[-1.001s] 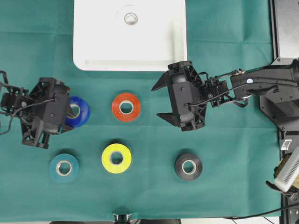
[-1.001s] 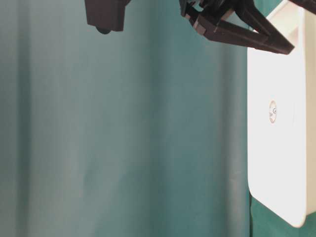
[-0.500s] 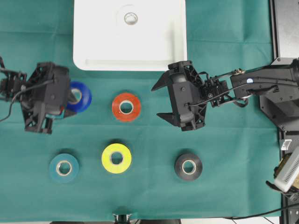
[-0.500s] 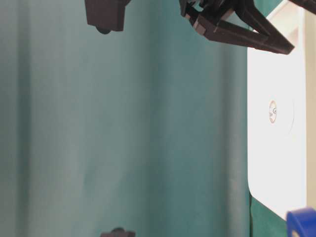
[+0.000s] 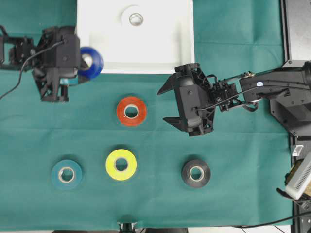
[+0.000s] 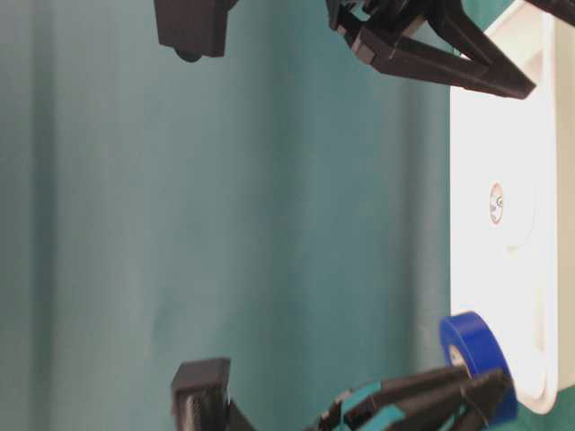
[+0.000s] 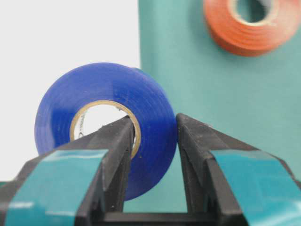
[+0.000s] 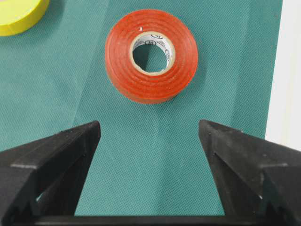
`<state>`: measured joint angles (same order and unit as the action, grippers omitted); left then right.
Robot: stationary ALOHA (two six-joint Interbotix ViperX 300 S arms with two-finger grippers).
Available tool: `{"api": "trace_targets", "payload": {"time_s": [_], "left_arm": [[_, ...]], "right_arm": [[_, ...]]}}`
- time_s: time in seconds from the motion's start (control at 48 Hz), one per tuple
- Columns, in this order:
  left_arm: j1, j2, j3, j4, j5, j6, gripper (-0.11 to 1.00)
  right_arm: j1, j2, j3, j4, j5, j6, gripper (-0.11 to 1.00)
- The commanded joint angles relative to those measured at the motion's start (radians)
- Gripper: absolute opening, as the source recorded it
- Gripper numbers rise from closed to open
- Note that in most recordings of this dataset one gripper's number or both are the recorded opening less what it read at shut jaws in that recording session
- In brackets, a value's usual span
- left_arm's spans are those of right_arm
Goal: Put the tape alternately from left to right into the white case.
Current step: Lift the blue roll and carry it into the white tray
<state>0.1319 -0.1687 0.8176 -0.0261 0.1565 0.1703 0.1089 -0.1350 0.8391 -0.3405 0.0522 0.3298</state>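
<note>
2 grippers: you have both in view.
Left gripper [image 5: 82, 62]: your fingers [image 7: 117, 146] are clamped on the blue roll [image 5: 91, 62], 1 through its core, at the left edge of the white case [image 5: 146, 53].
White case: smooth, shallow, rounded; top cut off overhead.
Red-orange roll [image 5: 131, 111]: glossy ring on green cloth [image 5: 243, 160].
Right gripper [image 5: 168, 104]: your jaws gape wide, holding nothing.
</note>
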Motion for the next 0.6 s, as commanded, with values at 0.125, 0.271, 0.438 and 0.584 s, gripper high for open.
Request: {"api": "trace_targets", "payload": {"time_s": [0.125,0.271,0.438,0.584], "left_arm": [[0.064,0.044,-0.072,0.003,-0.008,0.057,0.27],[0.118,0.092,-0.106,0.003,-0.008,0.098,0.27],[0.169,0.133,-0.135,0.003,-0.009,0.123,0.27],[0.204,0.164,-0.163,0.003,-0.009,0.132,0.27]], "right_arm": [[0.002,-0.011,-0.014,0.002,-0.011,0.002,0.83],[0.002,-0.011,-0.012,0.002,-0.011,0.002,0.83],[0.002,-0.011,-0.012,0.002,-0.011,0.002,0.83],[0.002,-0.011,-0.012,0.002,-0.011,0.003,0.83]]}}
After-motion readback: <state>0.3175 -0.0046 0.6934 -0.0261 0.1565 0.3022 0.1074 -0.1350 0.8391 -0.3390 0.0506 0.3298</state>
